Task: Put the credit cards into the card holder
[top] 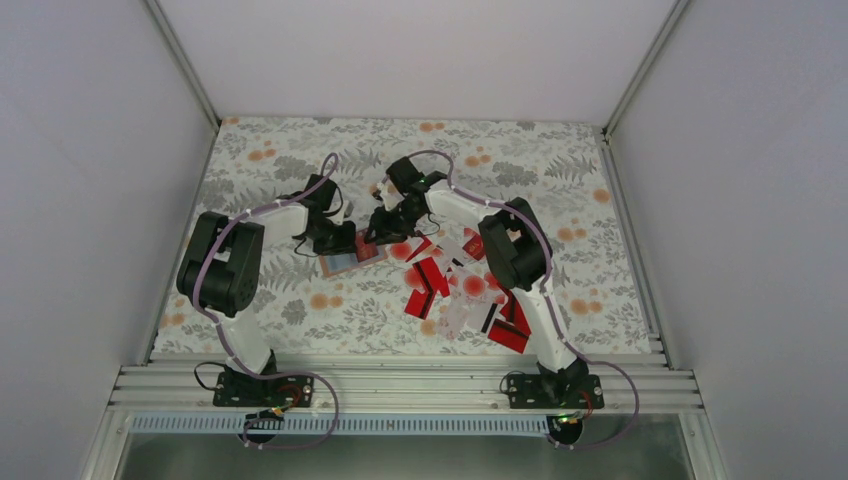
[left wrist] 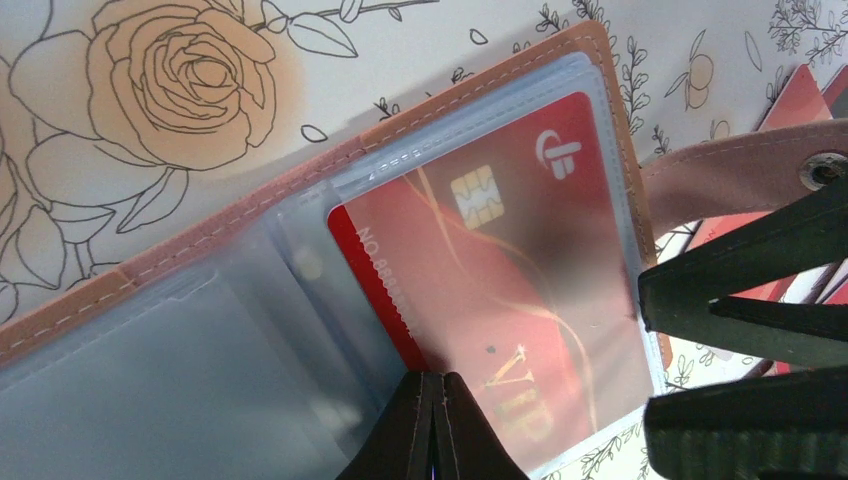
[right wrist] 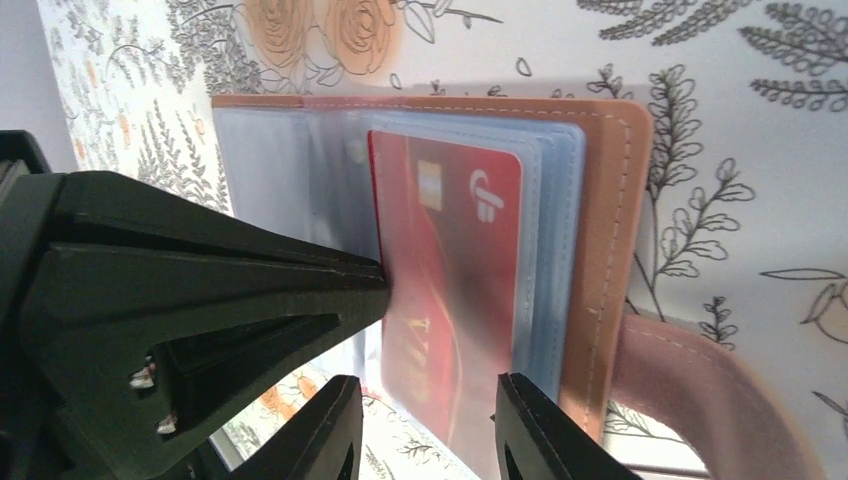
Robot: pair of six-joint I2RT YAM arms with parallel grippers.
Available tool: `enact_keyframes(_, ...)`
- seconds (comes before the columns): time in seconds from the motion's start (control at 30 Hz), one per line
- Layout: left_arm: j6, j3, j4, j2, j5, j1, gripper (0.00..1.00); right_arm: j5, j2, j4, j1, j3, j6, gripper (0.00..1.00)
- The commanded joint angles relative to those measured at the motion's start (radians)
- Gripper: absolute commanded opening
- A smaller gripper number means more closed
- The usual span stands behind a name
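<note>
Overlap hides how many loose credit cards (top: 465, 288) lie heaped right of centre on the table (top: 560, 170). One card holder (left wrist: 200, 245) lies open mid-table, one red card (left wrist: 500, 280) under its frosted sleeve (left wrist: 200, 390). Left hand (left wrist: 432, 425) is closed, tips over that sleeve; right hand (right wrist: 430, 420), part-open, straddles the card's end, contact hard to judge.

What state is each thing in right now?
Tan leather card holder: open, lying flat.
Red chip card: partly inside a clear sleeve.
Left gripper: shut, tips on the open holder.
Right gripper: parted astride the red card; grip unclear.
Loose red and white cards: scattered, outside the holder.
</note>
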Motion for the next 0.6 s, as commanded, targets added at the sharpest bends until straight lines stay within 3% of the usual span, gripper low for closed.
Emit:
enact_keyframes(0.0, 0.018, -0.029, 0.014, 0.032, -0.01, -0.009, 0.02, 0.058, -0.039, 0.001, 0.014, -0.023, 0.005, 0.35)
enact_keyframes(0.3, 0.02, -0.03, 0.014, 0.03, -0.009, -0.008, 0.02, 0.08, -0.073, 0.026, 0.014, -0.06, 0.02, 0.35)
enact_keyframes(0.57, 0.019, -0.027, 0.011, 0.025, -0.01, -0.008, 0.02, -0.005, -0.062, 0.067, 0.014, -0.073, 0.014, 0.34)
